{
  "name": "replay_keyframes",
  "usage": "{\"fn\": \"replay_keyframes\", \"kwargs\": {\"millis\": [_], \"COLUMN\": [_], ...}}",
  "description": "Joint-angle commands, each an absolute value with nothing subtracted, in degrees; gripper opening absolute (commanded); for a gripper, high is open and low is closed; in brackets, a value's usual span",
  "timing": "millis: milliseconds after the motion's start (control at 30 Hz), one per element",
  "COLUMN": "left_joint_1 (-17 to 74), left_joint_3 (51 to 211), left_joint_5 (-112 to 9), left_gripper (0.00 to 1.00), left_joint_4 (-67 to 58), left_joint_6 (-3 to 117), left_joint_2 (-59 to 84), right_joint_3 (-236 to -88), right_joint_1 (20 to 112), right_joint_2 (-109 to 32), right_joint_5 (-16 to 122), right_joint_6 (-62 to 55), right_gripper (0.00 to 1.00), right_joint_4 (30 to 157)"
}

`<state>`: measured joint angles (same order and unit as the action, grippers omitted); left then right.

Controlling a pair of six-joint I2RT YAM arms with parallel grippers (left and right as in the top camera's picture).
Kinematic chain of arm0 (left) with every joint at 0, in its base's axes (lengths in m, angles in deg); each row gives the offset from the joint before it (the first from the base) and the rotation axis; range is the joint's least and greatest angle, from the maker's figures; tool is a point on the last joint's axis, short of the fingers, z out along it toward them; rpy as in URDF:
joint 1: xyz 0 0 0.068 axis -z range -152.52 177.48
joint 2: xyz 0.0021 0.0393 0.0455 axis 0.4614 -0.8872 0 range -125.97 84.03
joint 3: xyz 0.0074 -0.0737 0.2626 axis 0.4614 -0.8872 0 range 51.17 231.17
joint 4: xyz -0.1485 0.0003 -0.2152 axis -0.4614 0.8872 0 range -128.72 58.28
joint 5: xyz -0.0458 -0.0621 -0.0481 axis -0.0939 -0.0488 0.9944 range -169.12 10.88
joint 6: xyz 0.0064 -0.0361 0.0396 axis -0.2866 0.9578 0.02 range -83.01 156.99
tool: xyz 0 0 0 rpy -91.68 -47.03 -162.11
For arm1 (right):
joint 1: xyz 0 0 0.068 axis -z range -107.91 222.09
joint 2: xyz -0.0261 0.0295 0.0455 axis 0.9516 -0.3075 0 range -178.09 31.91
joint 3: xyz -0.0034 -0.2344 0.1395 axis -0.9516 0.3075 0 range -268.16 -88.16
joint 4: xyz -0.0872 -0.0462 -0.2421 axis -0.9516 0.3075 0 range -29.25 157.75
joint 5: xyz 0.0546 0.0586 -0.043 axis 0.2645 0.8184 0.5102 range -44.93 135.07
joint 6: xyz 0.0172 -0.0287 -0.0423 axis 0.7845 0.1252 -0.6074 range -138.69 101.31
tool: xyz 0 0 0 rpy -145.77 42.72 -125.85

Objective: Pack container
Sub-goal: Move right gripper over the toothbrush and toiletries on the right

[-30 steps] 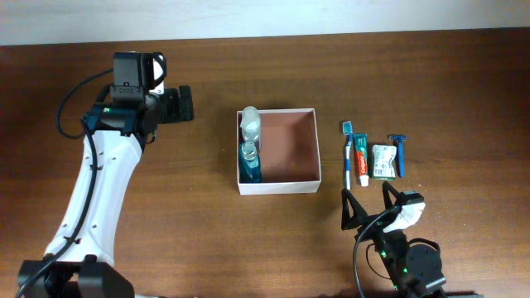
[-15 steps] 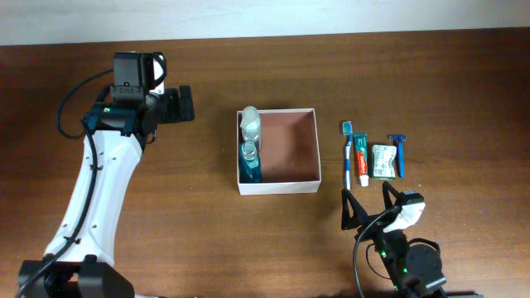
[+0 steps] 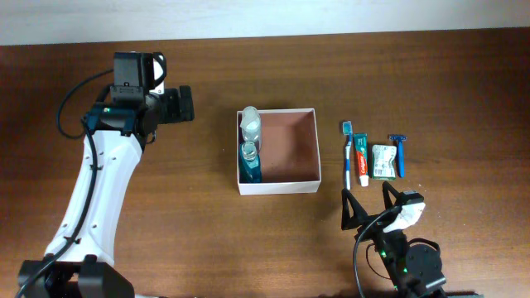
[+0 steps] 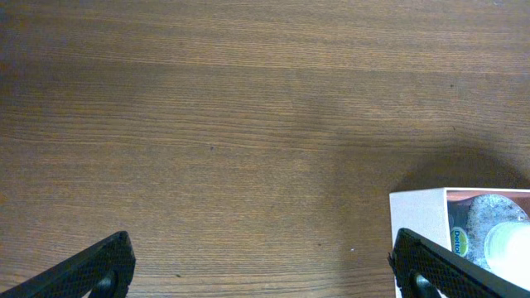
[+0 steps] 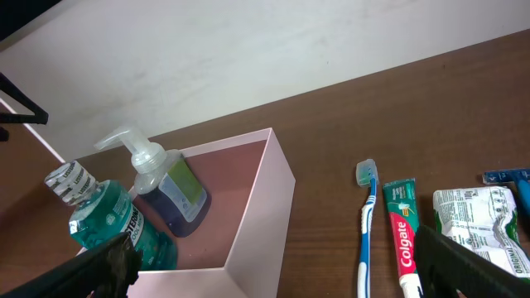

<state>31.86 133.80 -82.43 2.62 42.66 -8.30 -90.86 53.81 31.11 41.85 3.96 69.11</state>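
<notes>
The container [image 3: 308, 145] is a square white-walled box with a reddish-brown inside, at the table's middle. A pump soap bottle [image 3: 250, 122] and a blue-green mouthwash bottle [image 3: 249, 162] stand along its left wall. Right of it lie a toothbrush [image 3: 347, 155], a toothpaste tube [image 3: 361, 159], a white-green packet [image 3: 382, 161] and a blue razor [image 3: 400, 155]. My left gripper [image 3: 185, 104] is open and empty, left of the container. My right gripper [image 3: 367, 204] is open and empty, in front of the toothbrush. The right wrist view shows the container [image 5: 273, 199], toothbrush [image 5: 367, 223] and toothpaste [image 5: 403, 236].
The left wrist view shows bare wood and the container's corner [image 4: 418, 217] at the lower right. A pale wall [image 3: 265, 16] borders the table's far edge. The left arm [image 3: 95, 190] reaches along the table's left side.
</notes>
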Motion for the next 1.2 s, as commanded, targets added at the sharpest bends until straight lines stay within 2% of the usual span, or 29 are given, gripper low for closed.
{"fn": "replay_keyframes", "kwargs": {"millis": [0,167,367,500,667,933,1167], "left_joint_1": [31.77,31.8,31.82,31.82,31.71,31.93,31.93], "left_joint_3": [134.85,134.85,134.85,134.85,134.85,134.85,134.85], "left_joint_5": [-83.02,-83.04,-83.02,-83.02,-83.04,-83.04,-83.04], "left_gripper": [0.99,0.99,0.99,0.99,0.99,0.99,1.0], "left_joint_4": [2.92,2.9,2.92,2.9,3.36,3.36,3.36], "left_joint_6": [43.41,43.41,43.41,43.41,43.41,43.41,43.41], "left_joint_2": [-6.69,-6.69,-6.69,-6.69,-6.69,-6.69,-6.69], "right_joint_3": [-90.36,-90.56,-98.99,-107.85,-123.21,-153.74,-168.74], "right_joint_1": [54.16,54.16,54.16,54.16,54.16,54.16,54.16], "right_joint_2": [31.55,31.55,29.29,23.42,8.25,-20.71,-34.57], "right_joint_5": [40.95,41.37,38.0,36.34,33.69,28.89,28.91], "right_joint_6": [3.85,5.62,8.81,8.79,6.39,-0.89,-1.98], "right_gripper": [0.98,0.98,0.98,0.98,0.98,0.99,0.98], "right_joint_4": [69.06,68.78,82.83,84.82,90.51,112.08,116.67]}}
